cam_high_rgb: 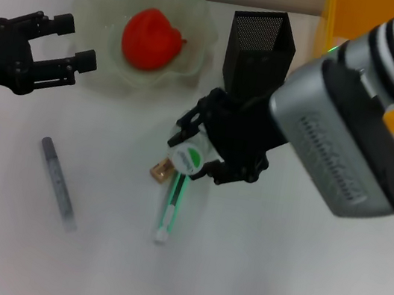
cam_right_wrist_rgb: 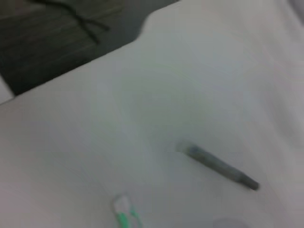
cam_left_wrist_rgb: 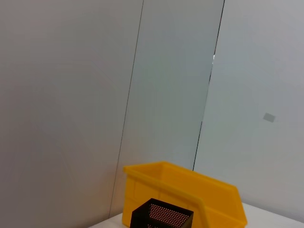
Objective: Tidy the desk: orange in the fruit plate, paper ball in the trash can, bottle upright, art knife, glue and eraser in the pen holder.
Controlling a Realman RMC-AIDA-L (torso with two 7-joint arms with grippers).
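Note:
The orange [cam_high_rgb: 151, 39] lies in the pale green fruit plate [cam_high_rgb: 93, 1] at the back. My right gripper [cam_high_rgb: 194, 155] hovers just in front of the black mesh pen holder [cam_high_rgb: 259, 48], shut on a white bottle [cam_high_rgb: 190, 158] with a green mark. Below it a green-and-white art knife [cam_high_rgb: 170, 207] lies on the table beside a small brown block [cam_high_rgb: 160, 170]. A grey stick lies to the left. My left gripper [cam_high_rgb: 78, 42] stands open and empty just left of the plate. The paper ball is out of view.
A yellow bin [cam_high_rgb: 339, 20] stands at the back right, behind the right arm. The left wrist view shows this bin [cam_left_wrist_rgb: 190, 190] with the pen holder [cam_left_wrist_rgb: 161, 216] in front of it. The grey stick and knife [cam_right_wrist_rgb: 221, 167] show on white tabletop.

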